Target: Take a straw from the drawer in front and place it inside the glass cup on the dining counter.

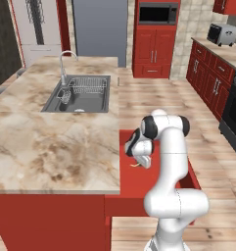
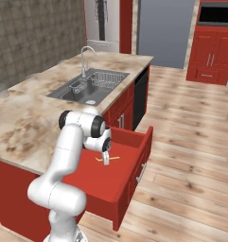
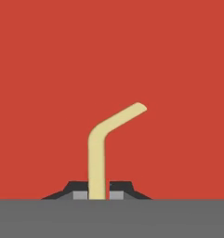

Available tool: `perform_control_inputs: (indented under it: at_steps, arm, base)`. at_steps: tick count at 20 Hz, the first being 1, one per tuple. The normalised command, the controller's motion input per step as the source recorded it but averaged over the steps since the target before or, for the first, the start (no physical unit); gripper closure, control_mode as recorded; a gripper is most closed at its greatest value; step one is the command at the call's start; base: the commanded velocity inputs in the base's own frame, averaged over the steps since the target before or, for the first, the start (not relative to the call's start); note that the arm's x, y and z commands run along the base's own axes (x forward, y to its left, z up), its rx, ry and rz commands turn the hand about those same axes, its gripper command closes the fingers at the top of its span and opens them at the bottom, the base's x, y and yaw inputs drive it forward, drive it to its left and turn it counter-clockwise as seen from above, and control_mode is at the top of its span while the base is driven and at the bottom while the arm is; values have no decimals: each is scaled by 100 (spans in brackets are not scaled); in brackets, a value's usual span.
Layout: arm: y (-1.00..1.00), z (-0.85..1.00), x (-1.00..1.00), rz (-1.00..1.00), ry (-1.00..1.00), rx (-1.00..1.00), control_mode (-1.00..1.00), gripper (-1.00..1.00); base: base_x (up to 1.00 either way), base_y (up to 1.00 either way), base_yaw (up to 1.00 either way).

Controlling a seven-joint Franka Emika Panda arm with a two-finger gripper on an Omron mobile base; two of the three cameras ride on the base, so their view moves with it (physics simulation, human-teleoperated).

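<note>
The red drawer stands pulled out from under the dining counter, and my gripper reaches down into it. In the hand view the gripper is shut on the straw, a pale yellow-tan stick with a bend near its far end, seen against the red drawer floor. From the left base view the straw pokes out just under the hand, low over the drawer. I can't make out the glass cup on the counter.
A steel sink with a faucet and a wire rack is set in the dining counter. Red cabinets and a stove line the right wall. Wooden floor lies open right of the drawer.
</note>
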Motion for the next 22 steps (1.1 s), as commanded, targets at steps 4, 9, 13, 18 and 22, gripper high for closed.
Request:
perform_control_inputs:
  at_steps: [4, 9, 13, 18, 22]
  arm:
    - [0, -57, -2, 0, -7, 0, -100, 100]
    - [-30, -11, -35, 0, -2, 3, -100, 100]
    - [-55, 34, -40, 0, -1, 2, -100, 100]
    - [-44, 79, -16, 0, 0, 0, -100, 100]
    - [-27, 100, -6, -1, 0, 0, -100, 100]
  base:
    - [0, 0, 0]
    - [0, 0, 0]
    - [0, 0, 0]
    - [0, 0, 0]
    - [0, 0, 0]
